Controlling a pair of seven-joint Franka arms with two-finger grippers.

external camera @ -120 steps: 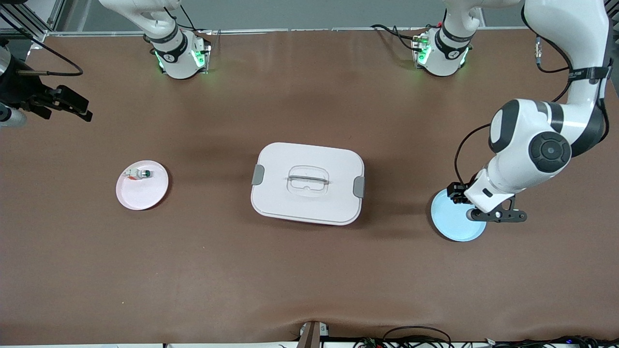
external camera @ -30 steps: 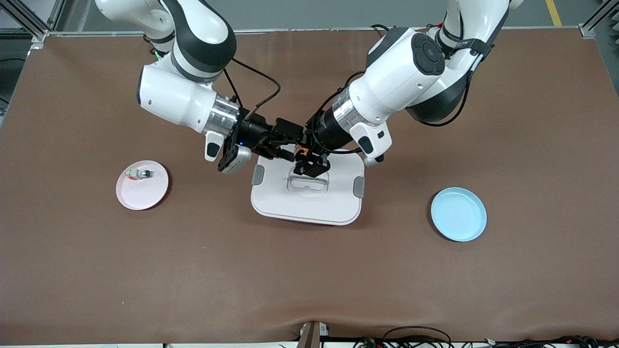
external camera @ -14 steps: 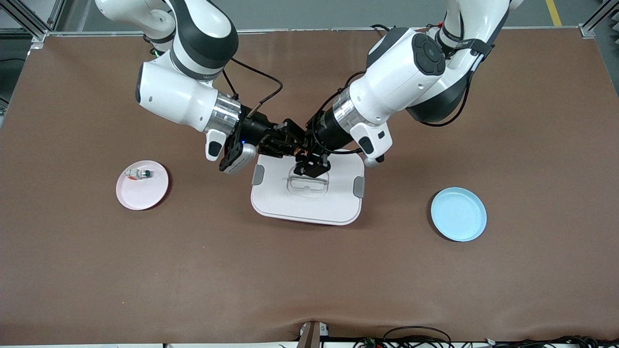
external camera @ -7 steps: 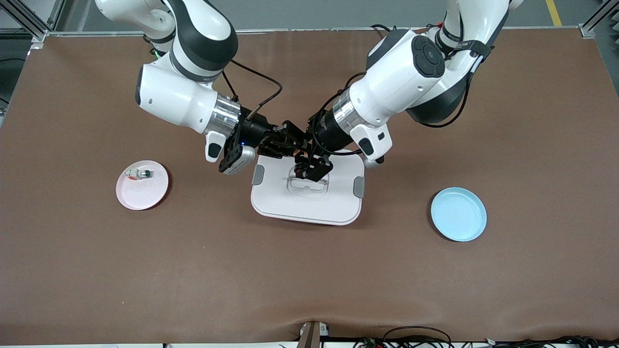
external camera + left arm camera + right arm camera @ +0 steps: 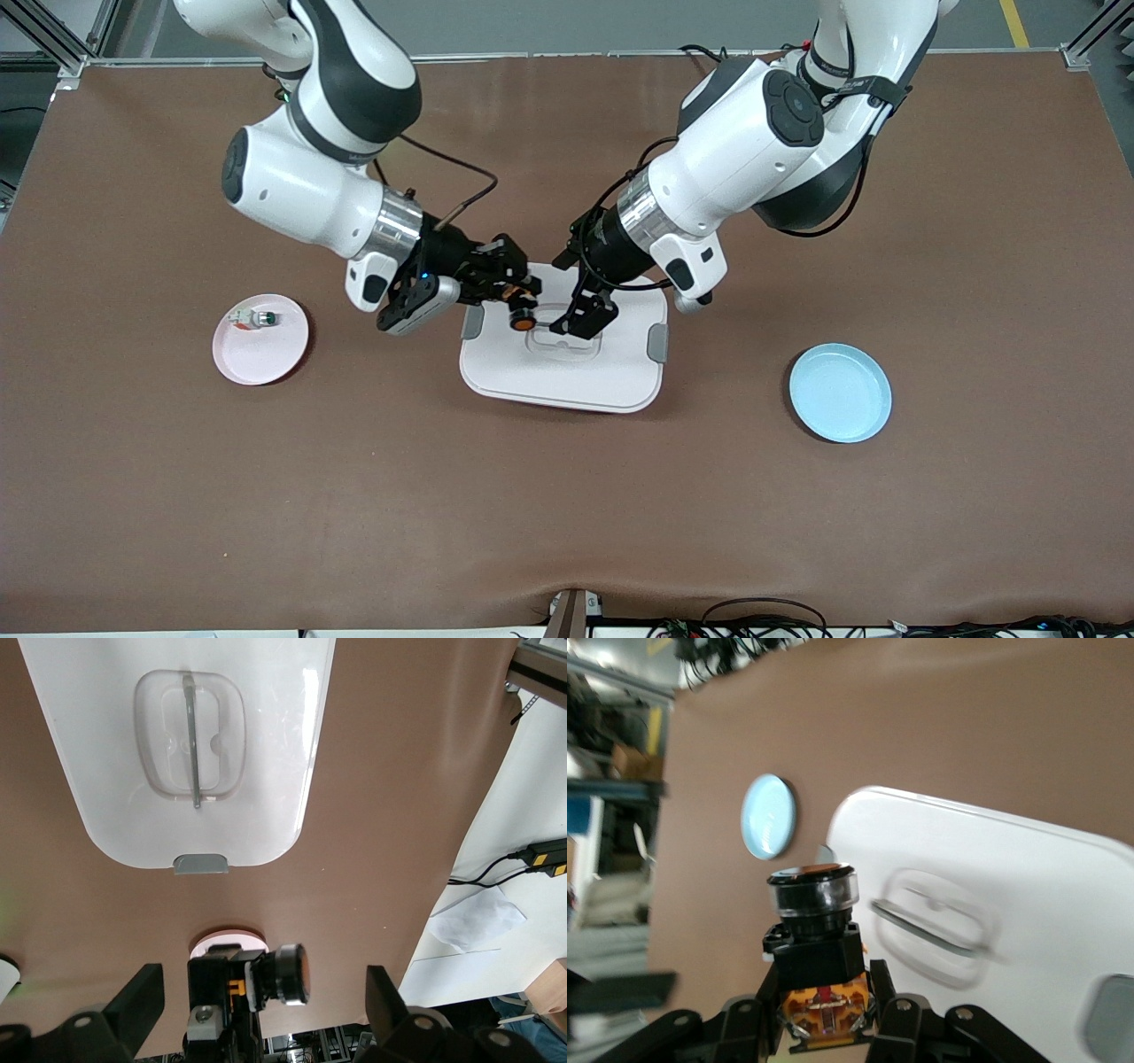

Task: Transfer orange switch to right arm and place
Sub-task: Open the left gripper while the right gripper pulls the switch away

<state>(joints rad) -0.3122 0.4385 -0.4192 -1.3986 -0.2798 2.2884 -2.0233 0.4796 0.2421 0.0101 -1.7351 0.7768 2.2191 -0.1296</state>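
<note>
Robotics lab, two white robot arms (image 5: 310, 190) bolted to a brown-covered table (image 5: 567, 496), aluminium framing (image 5: 53, 35), loose cables (image 5: 762, 620) along its edge

A lidded box (image 5: 567, 368) sits mid-worktop (image 5: 567, 514), between two plates. One plate (image 5: 257, 354), toward the right arm's end, carries a small switch (image 5: 255, 318); the other plate (image 5: 840, 394), toward the left arm's end, lies slightly nearer the front camera.
</note>
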